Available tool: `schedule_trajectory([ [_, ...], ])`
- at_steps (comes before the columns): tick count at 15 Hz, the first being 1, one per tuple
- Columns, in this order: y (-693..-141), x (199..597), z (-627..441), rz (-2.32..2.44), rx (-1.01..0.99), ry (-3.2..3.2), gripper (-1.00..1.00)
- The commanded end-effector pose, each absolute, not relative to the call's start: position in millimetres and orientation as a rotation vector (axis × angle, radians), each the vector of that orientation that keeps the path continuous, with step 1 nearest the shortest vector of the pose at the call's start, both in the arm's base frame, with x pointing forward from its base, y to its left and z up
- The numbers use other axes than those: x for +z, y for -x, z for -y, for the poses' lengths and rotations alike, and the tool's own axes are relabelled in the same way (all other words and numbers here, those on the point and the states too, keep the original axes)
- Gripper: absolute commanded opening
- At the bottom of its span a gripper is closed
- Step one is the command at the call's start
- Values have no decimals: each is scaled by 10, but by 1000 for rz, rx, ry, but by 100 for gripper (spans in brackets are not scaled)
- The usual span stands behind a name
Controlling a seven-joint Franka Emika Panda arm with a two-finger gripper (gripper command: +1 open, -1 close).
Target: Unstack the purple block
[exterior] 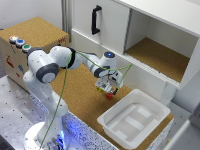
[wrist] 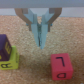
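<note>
In the wrist view the gripper has its fingers pressed together and holds nothing, while the purple block sits on top of the yellow cube, beside the red cube. I judge that lowering with closed fingers could knock the stack over. The white bin, near the red cube, looks empty.

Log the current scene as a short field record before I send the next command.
gripper: fingers together, holding nothing
purple block: on top of the yellow-green cube, at the edge of the wrist view
red cube: apart on the cork surface, unstacked
white bin: at the exterior view's right of the arm
task status: purple block not yet unstacked
</note>
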State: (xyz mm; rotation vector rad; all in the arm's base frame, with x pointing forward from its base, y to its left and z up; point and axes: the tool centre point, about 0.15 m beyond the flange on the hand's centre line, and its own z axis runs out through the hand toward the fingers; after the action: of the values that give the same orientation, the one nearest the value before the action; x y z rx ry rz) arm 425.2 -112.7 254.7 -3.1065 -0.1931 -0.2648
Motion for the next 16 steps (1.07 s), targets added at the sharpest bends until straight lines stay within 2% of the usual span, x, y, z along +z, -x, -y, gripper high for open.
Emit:
schedule_trajectory([
  [1, -4107, 2607, 590, 265, -91, 3032, -100],
  [4, -3889, 2728, 213, 332, -15, 2977, -100],
  [7, -3697, 3062, -38, 387, -13, 2811, -100],
  [15, -3774, 2843, -102, 405, -48, 2892, -100],
  [16, -3804, 2862, -74, 399, -67, 2905, 100],
])
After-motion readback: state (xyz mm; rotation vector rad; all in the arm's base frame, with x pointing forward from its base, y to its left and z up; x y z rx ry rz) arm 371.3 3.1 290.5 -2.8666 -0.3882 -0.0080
